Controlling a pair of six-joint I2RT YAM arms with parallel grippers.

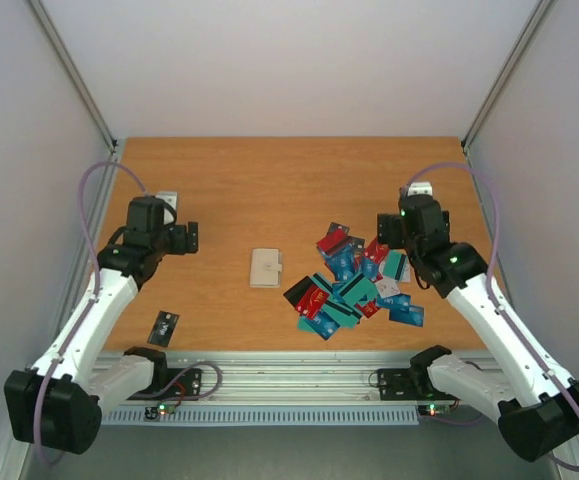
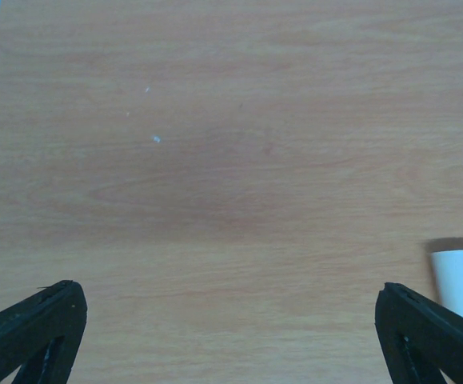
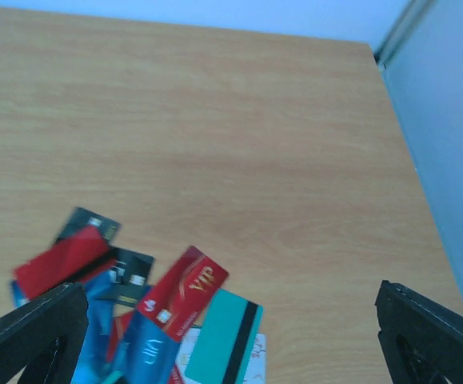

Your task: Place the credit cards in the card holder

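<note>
left jaws: spread, empty
right jaws: spread, empty
credit cards: heaped, lower ones hidden
card holder: seemingly closed

My black fingers look matt plastic; the orange-brown table is smooth wood-grain; the thin credit cards are glossy plastic.

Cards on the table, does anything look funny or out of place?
Yes. One dark card lies alone near the base of the left arm, far from the jumbled pile of credit cards on the right. The card holder sits between them and looks closed.
</note>
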